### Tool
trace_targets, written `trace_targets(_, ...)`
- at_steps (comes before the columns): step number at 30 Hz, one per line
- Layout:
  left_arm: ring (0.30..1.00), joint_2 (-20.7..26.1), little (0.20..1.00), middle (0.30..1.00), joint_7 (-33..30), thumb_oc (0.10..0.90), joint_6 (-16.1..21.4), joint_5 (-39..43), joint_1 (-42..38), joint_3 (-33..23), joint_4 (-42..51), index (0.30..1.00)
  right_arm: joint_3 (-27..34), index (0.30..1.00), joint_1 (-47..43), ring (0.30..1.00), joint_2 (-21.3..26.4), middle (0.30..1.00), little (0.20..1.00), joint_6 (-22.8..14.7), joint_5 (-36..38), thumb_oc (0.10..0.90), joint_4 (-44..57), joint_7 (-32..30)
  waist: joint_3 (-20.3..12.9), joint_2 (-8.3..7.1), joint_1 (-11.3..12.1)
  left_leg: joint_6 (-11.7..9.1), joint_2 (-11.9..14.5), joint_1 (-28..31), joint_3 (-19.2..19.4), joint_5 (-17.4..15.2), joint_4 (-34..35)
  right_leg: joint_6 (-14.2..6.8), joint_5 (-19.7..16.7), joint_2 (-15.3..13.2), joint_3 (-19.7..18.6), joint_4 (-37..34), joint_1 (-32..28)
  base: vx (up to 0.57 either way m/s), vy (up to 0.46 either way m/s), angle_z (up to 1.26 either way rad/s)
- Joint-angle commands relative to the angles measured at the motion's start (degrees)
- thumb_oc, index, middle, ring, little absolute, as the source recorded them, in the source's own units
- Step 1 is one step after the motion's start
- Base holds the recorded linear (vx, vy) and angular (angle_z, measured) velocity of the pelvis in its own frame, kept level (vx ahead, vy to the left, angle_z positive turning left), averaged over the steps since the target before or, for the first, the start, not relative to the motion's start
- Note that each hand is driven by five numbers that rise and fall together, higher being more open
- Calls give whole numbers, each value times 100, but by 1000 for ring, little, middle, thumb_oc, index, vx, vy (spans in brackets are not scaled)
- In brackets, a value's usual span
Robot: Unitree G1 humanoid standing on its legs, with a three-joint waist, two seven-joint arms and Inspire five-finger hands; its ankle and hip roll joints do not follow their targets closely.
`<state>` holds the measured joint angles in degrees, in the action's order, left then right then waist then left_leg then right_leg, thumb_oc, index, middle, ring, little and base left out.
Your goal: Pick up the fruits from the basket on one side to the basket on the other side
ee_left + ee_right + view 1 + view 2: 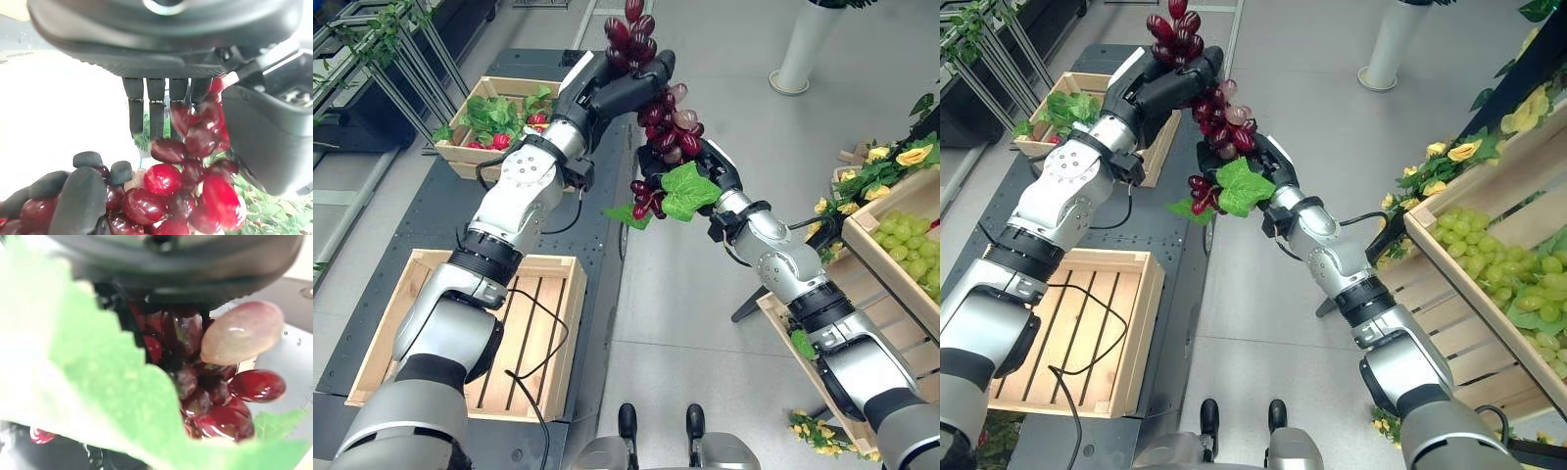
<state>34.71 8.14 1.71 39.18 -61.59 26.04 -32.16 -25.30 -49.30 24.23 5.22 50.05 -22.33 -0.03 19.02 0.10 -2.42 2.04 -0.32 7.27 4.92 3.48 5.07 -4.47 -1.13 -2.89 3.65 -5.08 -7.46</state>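
Up high in the left eye view, the left hand (625,90) and right hand (710,162) both grip the red grape bunch (661,122) above the floor, between the crates. Left wrist view: fingers (156,110) curl onto grapes. Right wrist view: a green leaf (98,382) hides that hand's fingers.

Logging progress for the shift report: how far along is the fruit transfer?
Nothing delivered yet: the near wooden crate on the left holds no fruit. In hand: a bunch of red grapes, gripped mid-air by the left hand and the right hand. Left: the green grapes in the right-side crate.
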Motion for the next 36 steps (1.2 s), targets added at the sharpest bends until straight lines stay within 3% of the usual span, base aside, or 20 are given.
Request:
trace_targets(1, 900, -49, 900, 900, 277, 800, 523, 258, 348, -242, -859, 900, 475, 300, 69, 300, -318, 300, 300, -1259, 442, 400, -166, 79, -1852, 106, -12, -212, -68, 27, -101, -639, -7, 142, 78, 93, 128, 8, 87, 17, 10, -3)
trace_targets(5, 900, -32, 900, 900, 603, 800, 401, 289, 530, -323, -965, 900, 545, 300, 166, 300, -301, 300, 300, -1329, 440, 400, -189, 139, -1851, 108, -24, -214, -53, 43, -72, -651, -7, 144, 84, 98, 113, 8, 78, 7, 2, -1)
trace_targets(12, 900, 18, 900, 900, 2522, 800, -8, 1309, 1419, -612, -975, 900, 822, 300, 613, 300, -77, 300, 300, -1315, 407, 400, 41, 221, -1814, 94, -50, -209, -35, 81, -16, -689, -7, 144, 77, 107, 88, 8, 73, 0, 0, 0)
trace_targets(16, 900, -205, 900, 900, 3536, 800, -413, 1943, 1921, -937, -907, 900, 906, 300, 843, 300, -86, 300, 300, -1335, 207, 400, -43, 284, -1813, 83, -46, -207, -25, 119, 15, -718, -7, 156, 81, 108, 84, 8, 44, 16, 4, 0)
trace_targets(20, 900, -494, 900, 900, 3811, 800, -597, 2382, 2387, -1325, -794, 900, 1004, 300, 1076, 300, -115, 300, 300, -1312, 65, 400, -77, 328, -1821, 47, -34, -201, -25, 153, 38, -738, -7, 158, 86, 106, 84, 8, 20, 34, -2, -6)
trace_targets(26, 900, -1059, 900, 900, 4103, 800, -485, 2518, 3361, -1665, -524, 900, 1223, 300, 1627, 300, -230, 300, 300, -1265, -32, 400, 121, 387, -1802, -8, -5, -173, -31, 174, 60, -759, -7, 159, 84, 107, 78, 8, 9, 22, -9, -8)
trace_targets(32, 900, -1532, 900, 900, 3757, 800, -169, 2383, 4274, -1819, -234, 900, 1469, 300, 2213, 300, -321, 300, 300, -1115, -243, 400, 334, 547, -1750, -64, 46, -137, -35, 190, 80, -773, -7, 147, 69, 99, 94, 8, 11, 25, -7, -2)
trace_targets(36, 900, -1700, 900, 900, 3192, 800, 363, 1869, 4855, -1878, -173, 900, 1633, 300, 2778, 300, -329, 300, 300, -995, -456, 400, 466, 687, -1688, -105, 77, -112, -27, 187, 112, -769, -7, 151, 52, 101, 110, 8, 16, 26, -4, -4)
